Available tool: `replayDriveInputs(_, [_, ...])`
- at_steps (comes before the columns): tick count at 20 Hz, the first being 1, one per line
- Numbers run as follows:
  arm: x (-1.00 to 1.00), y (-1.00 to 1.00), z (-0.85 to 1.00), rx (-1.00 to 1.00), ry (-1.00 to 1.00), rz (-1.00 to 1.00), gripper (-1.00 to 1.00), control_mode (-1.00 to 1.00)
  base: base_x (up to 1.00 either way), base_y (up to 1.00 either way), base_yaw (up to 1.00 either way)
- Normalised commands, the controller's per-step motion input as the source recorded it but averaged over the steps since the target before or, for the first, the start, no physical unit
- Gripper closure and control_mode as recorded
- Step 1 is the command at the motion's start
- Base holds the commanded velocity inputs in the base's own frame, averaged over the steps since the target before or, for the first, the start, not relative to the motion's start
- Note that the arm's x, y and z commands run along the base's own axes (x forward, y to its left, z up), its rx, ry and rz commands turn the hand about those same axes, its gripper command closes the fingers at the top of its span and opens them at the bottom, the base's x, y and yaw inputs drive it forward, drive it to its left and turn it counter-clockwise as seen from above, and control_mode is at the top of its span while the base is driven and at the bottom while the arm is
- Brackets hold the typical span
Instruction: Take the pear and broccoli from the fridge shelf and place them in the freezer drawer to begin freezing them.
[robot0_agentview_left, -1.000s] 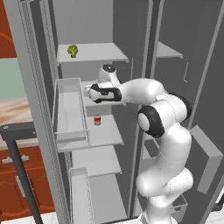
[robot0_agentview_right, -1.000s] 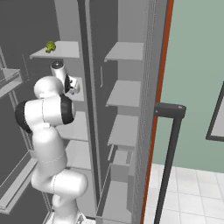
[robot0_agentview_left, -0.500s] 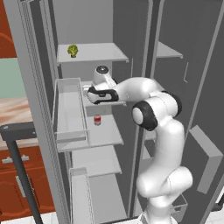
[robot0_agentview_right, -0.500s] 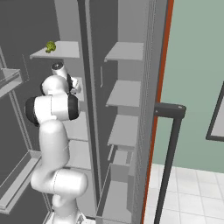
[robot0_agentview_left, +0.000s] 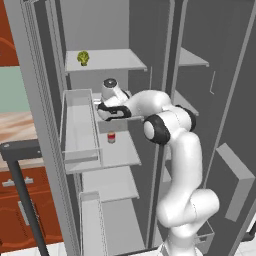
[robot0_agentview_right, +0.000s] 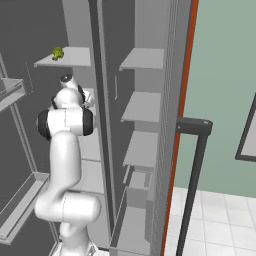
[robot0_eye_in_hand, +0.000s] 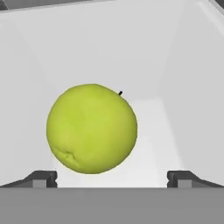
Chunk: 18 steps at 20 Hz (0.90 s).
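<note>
Flat, even rendered light, no glare anywhere.
Base views are sharp edge to edge, the fridge interior a dim grey, shadows faint under the shelves. In the hand view the pear glows brightly, softly shaded on its underside, a pale shadow on the white floor behind; slight softness, no edge distortion.

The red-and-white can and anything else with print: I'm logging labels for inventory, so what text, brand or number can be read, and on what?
None can be read.
The red-and-white can: its label is too small to make out any words.
The pear, the broccoli and the freezer drawer carry no writing.
</note>
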Motion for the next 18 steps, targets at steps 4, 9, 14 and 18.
replayDriveInputs(4, [0.29, 0.13, -0.08, -0.01, 0.00, -0.02, -1.00, -1.00, 0.00, 0.00, 0.00])
replayDriveInputs(9, [0.39, 0.02, -0.16, -0.01, 0.00, 0.00, -1.00, -1.00, 0.00, 0.00, 0.00])
replayDriveInputs(14, [0.53, 0.08, -0.19, 0.00, 0.00, 0.00, -1.00, -1.00, 0.00, 0.00, 0.00])
replayDriveInputs(18, [0.21, 0.02, -0.30, 0.00, 0.00, 0.00, -1.00, -1.00, 0.00, 0.00, 0.00])
